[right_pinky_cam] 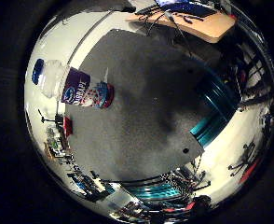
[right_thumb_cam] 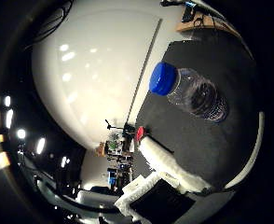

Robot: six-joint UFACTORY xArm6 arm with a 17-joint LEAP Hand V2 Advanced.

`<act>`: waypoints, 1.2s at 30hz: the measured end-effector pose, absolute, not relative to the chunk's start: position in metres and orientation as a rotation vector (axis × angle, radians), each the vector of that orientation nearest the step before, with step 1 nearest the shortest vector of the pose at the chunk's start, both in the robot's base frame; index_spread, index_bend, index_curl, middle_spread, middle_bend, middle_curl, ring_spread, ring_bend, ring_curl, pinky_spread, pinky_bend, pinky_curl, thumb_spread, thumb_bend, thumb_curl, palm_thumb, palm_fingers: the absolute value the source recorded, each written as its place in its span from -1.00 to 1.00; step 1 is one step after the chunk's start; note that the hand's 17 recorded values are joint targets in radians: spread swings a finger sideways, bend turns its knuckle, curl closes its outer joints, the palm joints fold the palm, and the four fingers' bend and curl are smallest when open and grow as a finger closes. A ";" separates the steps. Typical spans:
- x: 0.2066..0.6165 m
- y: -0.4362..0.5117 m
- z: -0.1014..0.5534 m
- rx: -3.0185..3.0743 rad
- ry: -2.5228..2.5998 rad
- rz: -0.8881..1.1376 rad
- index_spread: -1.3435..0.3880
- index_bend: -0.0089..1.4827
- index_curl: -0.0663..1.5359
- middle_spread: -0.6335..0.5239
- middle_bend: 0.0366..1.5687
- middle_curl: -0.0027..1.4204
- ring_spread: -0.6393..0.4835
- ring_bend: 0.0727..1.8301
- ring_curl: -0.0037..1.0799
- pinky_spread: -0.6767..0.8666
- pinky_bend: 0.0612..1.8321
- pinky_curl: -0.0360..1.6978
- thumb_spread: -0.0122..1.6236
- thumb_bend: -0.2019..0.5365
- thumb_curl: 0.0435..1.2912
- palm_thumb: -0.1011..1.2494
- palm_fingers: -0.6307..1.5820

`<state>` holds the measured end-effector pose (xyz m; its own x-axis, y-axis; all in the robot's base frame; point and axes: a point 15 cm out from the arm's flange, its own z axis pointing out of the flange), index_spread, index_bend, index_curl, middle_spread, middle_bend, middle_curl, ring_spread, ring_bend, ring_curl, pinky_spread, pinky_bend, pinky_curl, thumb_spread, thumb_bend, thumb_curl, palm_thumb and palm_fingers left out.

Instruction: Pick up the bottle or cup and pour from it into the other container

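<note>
In the little finger side palm view a bottle with a blue cap, a clear upper part and a dark purple label rests on a grey tabletop, with a small colourful patch of the label at its base. In the thumb side palm view a clear bottle with a blue cap stands on the dark tabletop. These are the same bottle. A white finger of my hand reaches out straight over the tabletop, away from the bottle and touching nothing.
The tabletop has white wall and floor beyond it. A small red thing sits at the tabletop's edge. A wooden table stands beyond the tabletop. Teal parts show beside the tabletop, with room clutter around the rim.
</note>
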<state>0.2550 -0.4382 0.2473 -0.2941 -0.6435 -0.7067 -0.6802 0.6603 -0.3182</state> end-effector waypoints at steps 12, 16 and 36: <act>0.264 -0.435 0.215 -1.008 2.005 0.117 0.29 -0.78 -0.57 0.18 -0.65 -0.50 0.43 -0.55 -0.57 0.45 -0.17 -0.96 0.29 -0.52 -0.54 -0.04 -0.30; 0.268 -0.434 0.209 -1.006 2.005 0.128 0.30 -0.78 -0.57 0.17 -0.65 -0.50 0.41 -0.52 -0.56 0.44 -0.16 -0.96 0.29 -0.52 -0.54 -0.04 -0.28; 0.322 -0.408 0.211 -1.069 1.943 0.157 0.32 -0.77 -0.56 0.12 -0.62 -0.49 0.31 -0.39 -0.56 0.39 -0.15 -0.96 0.29 -0.51 -0.54 -0.01 -0.21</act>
<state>0.3217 -0.4075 0.2114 -0.2353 -0.6195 -0.7489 -0.7316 0.6201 -0.2831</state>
